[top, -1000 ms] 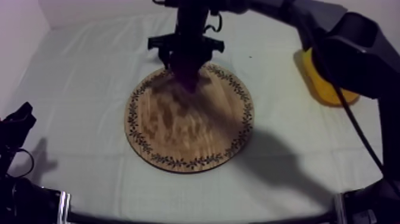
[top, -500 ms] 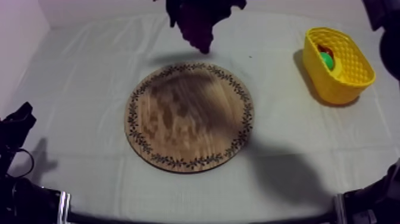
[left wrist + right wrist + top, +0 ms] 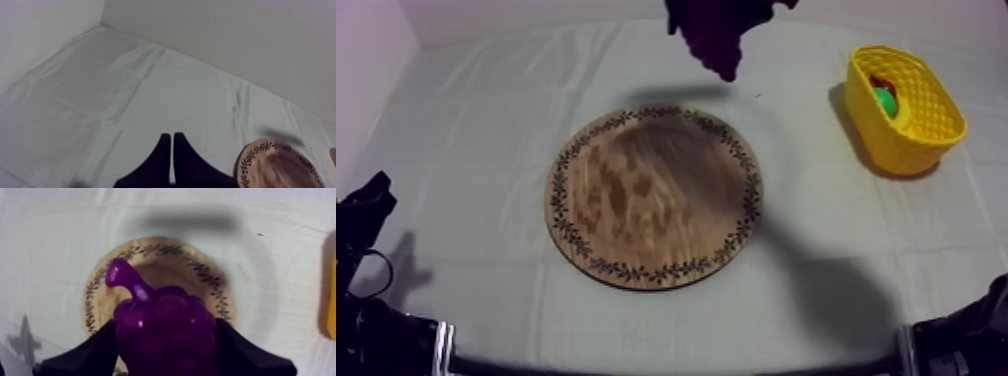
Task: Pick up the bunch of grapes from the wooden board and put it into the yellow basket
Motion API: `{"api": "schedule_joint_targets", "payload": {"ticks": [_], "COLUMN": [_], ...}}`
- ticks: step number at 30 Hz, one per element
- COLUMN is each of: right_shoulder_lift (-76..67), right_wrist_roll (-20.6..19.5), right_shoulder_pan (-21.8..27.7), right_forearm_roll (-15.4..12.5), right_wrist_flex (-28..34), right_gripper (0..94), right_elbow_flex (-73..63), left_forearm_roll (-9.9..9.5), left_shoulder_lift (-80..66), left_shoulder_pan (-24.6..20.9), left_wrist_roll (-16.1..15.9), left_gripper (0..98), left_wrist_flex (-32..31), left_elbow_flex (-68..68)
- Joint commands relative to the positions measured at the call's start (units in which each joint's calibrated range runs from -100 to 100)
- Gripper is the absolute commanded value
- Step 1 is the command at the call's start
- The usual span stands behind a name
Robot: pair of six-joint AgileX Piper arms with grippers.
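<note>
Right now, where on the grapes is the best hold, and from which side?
The broad body of the bunch of grapes, from above, one finger on each flank, as the right gripper has it. The thin curved stem juts sideways and would likely slip.

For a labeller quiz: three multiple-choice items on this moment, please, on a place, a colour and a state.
1. Where is the bunch of grapes? A on the board; B in the basket; C held aloft by the right gripper.
2. What colour is the bunch? A green; B purple; C yellow.
3. How is the left gripper? A open; B shut on nothing; C shut on a pear.
Answers: C, black fingers clamp it above the table; B, it shows purple; B, its fingers lie together as a wedge.
</note>
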Motion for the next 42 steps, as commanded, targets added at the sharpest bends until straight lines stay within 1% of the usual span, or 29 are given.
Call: {"api": "schedule_joint_targets", "payload": {"ticks": [1, 8, 17, 29, 34, 42], "right_shoulder_lift": [-1.4, -6.4, -12.5, -15.9, -15.3, -11.0], "right_wrist_roll": [0.5, 2.5, 5.9, 11.3, 12.2, 12.0], "right_shoulder_pan": [1.6, 6.7, 15.2, 26.1, 28.3, 29.1], "right_forearm_roll": [0.0, 0.7, 2.0, 5.6, 6.8, 7.6], "right_wrist_flex": [0.0, -0.2, -1.4, -3.6, -5.3, -9.2], "right_gripper": [36.7, 37.3, 37.7, 38.9, 39.2, 39.4], "right_elbow_flex": [2.3, 9.9, 20.1, 26.4, 27.9, 30.2], "left_forearm_roll": [-0.02, -0.02, -0.02, -0.02, -0.02, -0.02], "left_shoulder_lift": [0.0, 0.0, 0.0, 0.0, 0.0, 0.0], "left_shoulder_pan": [0.0, 0.0, 0.0, 0.0, 0.0, 0.0], "left_wrist_roll": [0.0, 0.0, 0.0, 0.0, 0.0, 0.0], "left_gripper": [0.0, 0.0, 0.0, 0.0, 0.0, 0.0], "left_wrist_flex": [0.0, 0.0, 0.0, 0.0, 0.0, 0.0], "left_elbow_flex": [0.0, 0.0, 0.0, 0.0, 0.0, 0.0]}}
